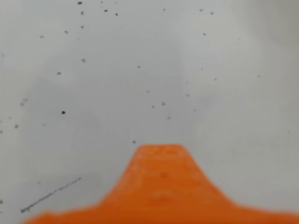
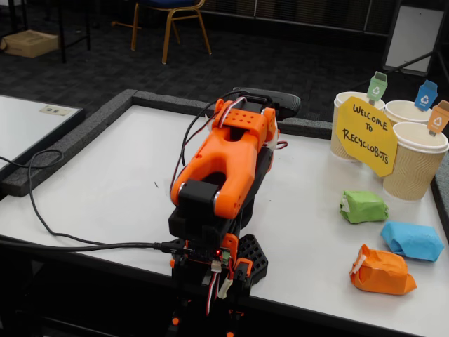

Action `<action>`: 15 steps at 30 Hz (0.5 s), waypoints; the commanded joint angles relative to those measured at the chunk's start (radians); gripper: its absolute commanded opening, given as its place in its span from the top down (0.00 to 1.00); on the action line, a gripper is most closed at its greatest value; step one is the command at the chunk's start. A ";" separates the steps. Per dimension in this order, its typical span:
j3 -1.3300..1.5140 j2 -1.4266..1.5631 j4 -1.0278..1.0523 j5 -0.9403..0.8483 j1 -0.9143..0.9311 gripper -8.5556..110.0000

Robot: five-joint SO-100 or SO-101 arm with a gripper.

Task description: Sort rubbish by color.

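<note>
Three crumpled paper wads of rubbish lie on the white table (image 2: 112, 189) at the right of the fixed view: a green one (image 2: 363, 206), a blue one (image 2: 412, 240) and an orange one (image 2: 382, 270) nearest the front edge. My orange arm (image 2: 228, 158) sits folded low over its base in the middle of the table, well left of the wads. In that view the arm's own body hides the gripper. The wrist view shows only the gripper (image 1: 159, 148) tip as one narrow orange shape over bare speckled table, with nothing held.
Three ribbed tan paper cups (image 2: 417, 161) with small coloured tags stand at the back right, behind a yellow sign (image 2: 366, 135). Black cables (image 2: 63, 235) run across the table's left front. A raised dark border (image 2: 84, 130) edges the table.
</note>
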 commanded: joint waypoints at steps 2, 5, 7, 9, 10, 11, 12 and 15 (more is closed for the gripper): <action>-0.074 0.011 -0.044 0.006 0.018 0.87; -0.100 0.000 -0.054 0.005 0.017 0.86; -0.153 -0.091 -0.087 0.005 0.021 0.86; -0.198 -0.140 -0.107 0.005 0.025 0.86; -0.218 -0.153 -0.112 0.005 0.025 0.86; -0.241 -0.169 -0.117 0.003 0.025 0.86; -0.270 -0.192 -0.120 0.003 0.025 0.85; -0.385 -0.311 -0.123 0.003 0.035 0.86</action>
